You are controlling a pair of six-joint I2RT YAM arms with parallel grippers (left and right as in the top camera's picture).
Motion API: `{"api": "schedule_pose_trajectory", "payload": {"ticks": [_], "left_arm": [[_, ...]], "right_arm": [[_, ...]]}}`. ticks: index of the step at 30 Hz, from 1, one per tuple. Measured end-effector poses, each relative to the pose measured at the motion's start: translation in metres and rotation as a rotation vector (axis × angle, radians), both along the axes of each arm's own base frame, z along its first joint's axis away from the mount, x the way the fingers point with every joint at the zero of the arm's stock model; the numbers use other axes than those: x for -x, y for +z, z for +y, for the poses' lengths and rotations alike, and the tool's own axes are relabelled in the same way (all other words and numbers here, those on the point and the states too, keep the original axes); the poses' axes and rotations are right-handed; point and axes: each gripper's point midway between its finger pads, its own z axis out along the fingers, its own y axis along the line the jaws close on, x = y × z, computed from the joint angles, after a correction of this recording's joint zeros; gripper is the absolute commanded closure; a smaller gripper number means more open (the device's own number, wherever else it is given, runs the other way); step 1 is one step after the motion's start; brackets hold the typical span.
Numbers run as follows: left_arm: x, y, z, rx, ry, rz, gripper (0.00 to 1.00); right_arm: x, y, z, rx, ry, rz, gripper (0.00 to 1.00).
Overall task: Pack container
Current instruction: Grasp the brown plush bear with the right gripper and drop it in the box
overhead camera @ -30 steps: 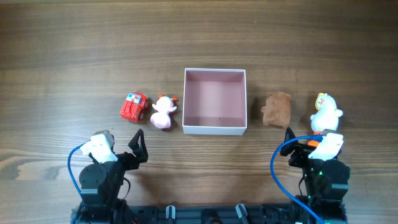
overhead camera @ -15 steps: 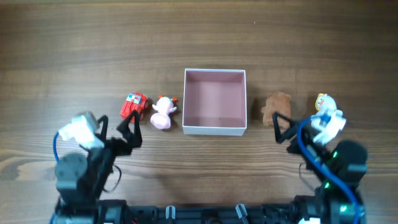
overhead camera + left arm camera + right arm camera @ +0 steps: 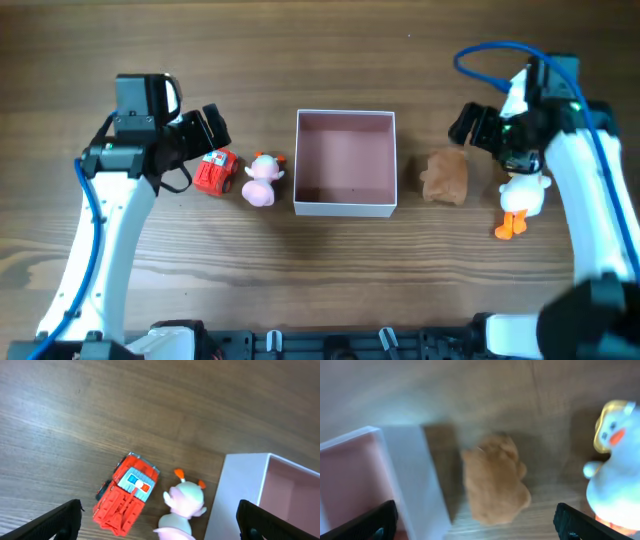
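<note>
Left hand (image 3: 208, 130): fingers spread wide, nothing held. It hangs over the table (image 3: 320, 60), just behind the red toy truck (image 3: 214, 172). In the left wrist view the truck lies low in the gap between the fingertips, left of centre, with its long axis on a diagonal across the fingers' line. A turn of the wrist looks needed before closing, as I judge it.

Pink toy animal (image 3: 262, 181): just right of the truck, apart from it, close to the container's left wall.

Container (image 3: 345, 208): mid-table, white walls, pink floor, nothing inside. It lies to the right of the left hand, beyond the pink toy, and to the left of the right hand, beyond the brown toy. Packing not begun.

Brown plush toy (image 3: 445, 177): just right of the container, not touching it. It sits near centre between the right fingertips in the wrist view, which is blurred.

Right hand (image 3: 472, 125): fingers wide, empty, behind the brown toy and nearer to it than to the duck.

White duck toy (image 3: 522, 195): farthest right, partly under the right arm.

Each arm has its own near toy, so no reach across looks needed.
</note>
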Motion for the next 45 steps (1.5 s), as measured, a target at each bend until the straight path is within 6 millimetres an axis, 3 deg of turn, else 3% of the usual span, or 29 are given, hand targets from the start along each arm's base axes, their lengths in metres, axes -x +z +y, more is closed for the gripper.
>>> {"api": "schedule_pose_trajectory", "payload": {"ticks": [3, 4, 5, 6, 7, 9, 10, 11, 14, 16, 18, 20, 21, 23, 25, 26, 27, 31, 33, 34, 38, 41, 43, 45], "left_arm": [[0.001, -0.006, 0.0, -0.003, -0.002, 0.021, 0.0], [0.001, -0.006, 0.001, -0.005, -0.001, 0.021, 0.0], [0.001, -0.006, 0.001, -0.005, -0.001, 0.022, 0.0], [0.001, -0.006, 0.001, -0.005, -0.001, 0.021, 0.0], [0.001, -0.006, 0.001, -0.005, -0.001, 0.021, 0.0], [0.001, -0.006, 0.001, -0.005, -0.001, 0.022, 0.0], [0.001, -0.006, 0.001, -0.005, -0.001, 0.022, 0.0], [0.001, -0.006, 0.001, -0.005, -0.001, 0.022, 0.0], [0.001, -0.006, 0.001, -0.005, -0.001, 0.022, 0.0], [0.001, -0.006, 0.001, -0.005, -0.001, 0.022, 0.0], [0.001, -0.006, 0.001, -0.005, -0.001, 0.021, 0.0], [0.001, -0.006, 0.001, -0.008, 0.001, 0.022, 0.0], [0.001, -0.006, 0.001, -0.008, 0.001, 0.023, 0.0], [0.001, -0.006, 0.001, -0.008, 0.001, 0.024, 0.0], [0.001, -0.006, 0.001, -0.008, 0.001, 0.024, 0.0], [0.001, -0.006, 0.001, -0.008, 0.001, 0.024, 0.0], [0.001, -0.006, 0.001, -0.009, 0.001, 0.024, 0.0], [0.001, -0.006, 0.001, -0.009, 0.001, 0.025, 0.0], [0.001, -0.006, 0.001, -0.009, 0.001, 0.025, 0.0], [0.001, -0.006, 0.001, -0.009, 0.001, 0.025, 0.0], [0.001, -0.007, 0.002, -0.012, 0.003, 0.025, 0.0], [0.001, -0.007, 0.002, -0.012, 0.003, 0.025, 0.0], [0.001, -0.006, 0.002, -0.012, 0.003, 0.024, 0.0], [0.001, -0.007, 0.002, -0.012, 0.003, 0.025, 0.0]], "right_arm": [[0.004, -0.058, 0.009, -0.001, 0.037, 0.19, 0.03], [0.003, -0.071, 0.015, 0.002, 0.056, 0.218, 0.11], [0.0, -0.087, 0.023, 0.012, 0.084, 0.245, 0.41], [0.001, -0.1, 0.028, 0.023, 0.105, 0.273, 0.62], [0.003, -0.109, 0.03, 0.046, 0.106, 0.298, 0.62], [0.002, -0.117, 0.029, 0.065, 0.081, 0.31, 0.68], [-0.002, -0.117, 0.027, 0.072, 0.072, 0.294, 0.83], [-0.003, -0.117, 0.027, 0.075, 0.066, 0.29, 0.9], [-0.003, -0.115, 0.025, 0.084, 0.06, 0.287, 0.96], [-0.004, -0.1, 0.025, 0.096, 0.055, 0.255, 0.96], [-0.015, -0.043, 0.042, 0.086, 0.092, 0.078, 0.96], [-0.021, 0.044, 0.087, 0.021, 0.188, -0.212, 0.96], [-0.011, 0.089, 0.119, -0.038, 0.251, -0.342, 0.96], [0.003, 0.109, 0.157, -0.098, 0.312, -0.4, 0.96], [0.003, 0.095, 0.192, -0.121, 0.336, -0.384, 0.95], [0.002, 0.078, 0.208, -0.114, 0.342, -0.353, 0.95], [-0.002, 0.054, 0.225, -0.09, 0.348, -0.316, 0.88], [-0.039, -0.028, 0.257, -0.025, 0.329, -0.268, 0.84], [-0.044, -0.071, 0.26, -0.001, 0.329, -0.213, 0.5], [-0.045, -0.077, 0.262, -0.003, 0.341, -0.213, 0.4], [-0.052, -0.071, 0.269, -0.012, 0.395, -0.267, 0.23], [-0.046, -0.044, 0.263, 0.005, 0.449, -0.302, 0.23], [-0.04, -0.01, 0.242, 0.02, 0.43, -0.327, 0.19], [-0.033, 0.022, 0.2, 0.036, 0.35, -0.325, 0.16]]}}
